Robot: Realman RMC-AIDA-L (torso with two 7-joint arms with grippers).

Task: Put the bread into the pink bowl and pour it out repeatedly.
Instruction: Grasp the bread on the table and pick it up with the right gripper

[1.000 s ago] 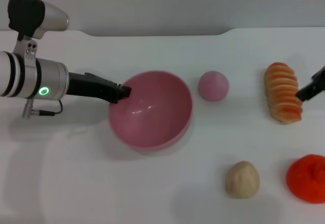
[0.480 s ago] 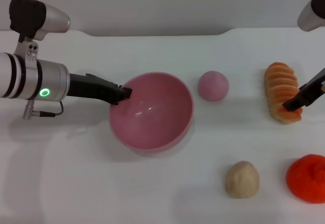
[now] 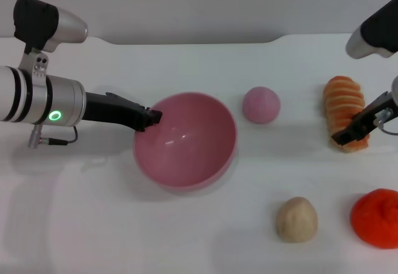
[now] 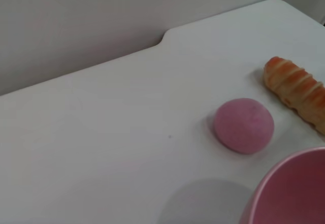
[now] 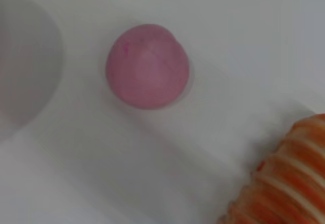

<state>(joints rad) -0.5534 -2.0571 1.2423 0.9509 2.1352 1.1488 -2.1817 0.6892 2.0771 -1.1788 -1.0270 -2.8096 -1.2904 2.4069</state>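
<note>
Nearest, lower right of the head view:
Beige lump [image 3: 296, 219]: low on the white table [image 3: 93, 224], right of centre.
Red-orange blob [image 3: 375, 217]: at the right edge, just right of the lump.
Pink bowl [image 3: 185, 139]: centre, upright, nothing inside.
Left gripper [image 3: 150, 117]: clamped on the bowl's left rim.
Bread [image 3: 345, 110]: right side, lying on the table, well apart from the bowl.
Right gripper [image 3: 347, 134]: over the loaf's near end; finger spread cannot be told.
Pink dome [image 3: 261, 104]: between bowl and bread, slightly farther back.
</note>
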